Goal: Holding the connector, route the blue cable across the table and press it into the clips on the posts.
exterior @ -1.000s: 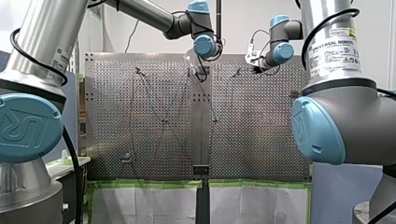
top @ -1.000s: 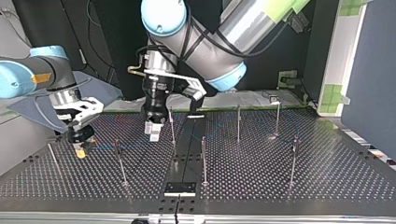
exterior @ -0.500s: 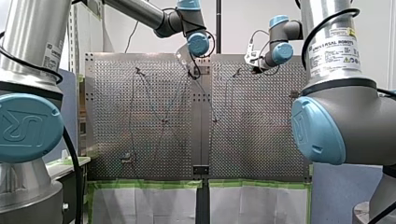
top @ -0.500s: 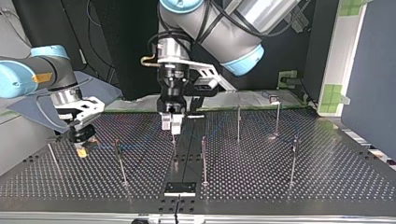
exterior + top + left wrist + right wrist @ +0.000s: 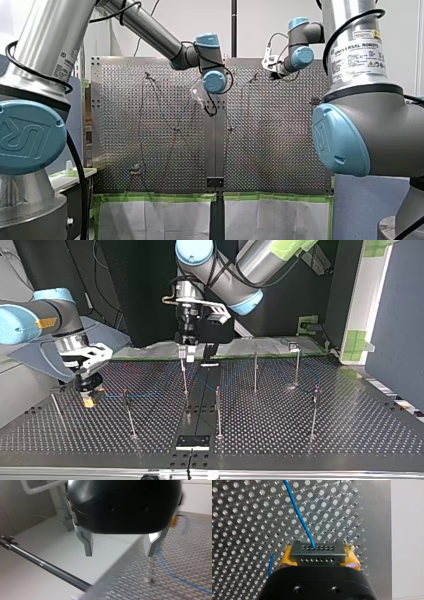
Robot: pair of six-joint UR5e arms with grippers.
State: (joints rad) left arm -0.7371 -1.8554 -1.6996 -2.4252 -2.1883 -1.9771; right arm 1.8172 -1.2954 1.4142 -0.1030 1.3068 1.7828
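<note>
My left gripper (image 5: pixel 186 352) hangs with its metal fingers (image 5: pixel 87 545) spread wide and nothing between them. The left wrist view shows only a bare gap from one finger to the other. In the top view it sits over a thin post (image 5: pixel 184 379), which stands at its 6 o'clock. The fingertips are near the post's head but apart from it, as far as I can tell.

Outward from there, at roughly 8 o'clock in the same view and well apart, my right gripper (image 5: pixel 88 399) is low over the perforated table (image 5: pixel 300 440). Its yellow pads are clamped on the grey connector (image 5: pixel 317 553). The blue cable (image 5: pixel 299 515) leaves the connector's face and, in the top view, runs toward 3 o'clock. It passes the clip (image 5: pixel 124 392) on a nearer post (image 5: pixel 129 415) and goes on toward the post under my left gripper, so its long axis lies across that view, from 9 to 3. Whether it already sits in that nearer clip is too small to tell.

In the left wrist view the cable lies on the table beyond one finger, not between the two. My left gripper is the one nearer the middle post. The move likely takes it away from this post, toward 1 or 2 o'clock in the top view, with its fingers set crosswise to the cable's run.
</note>
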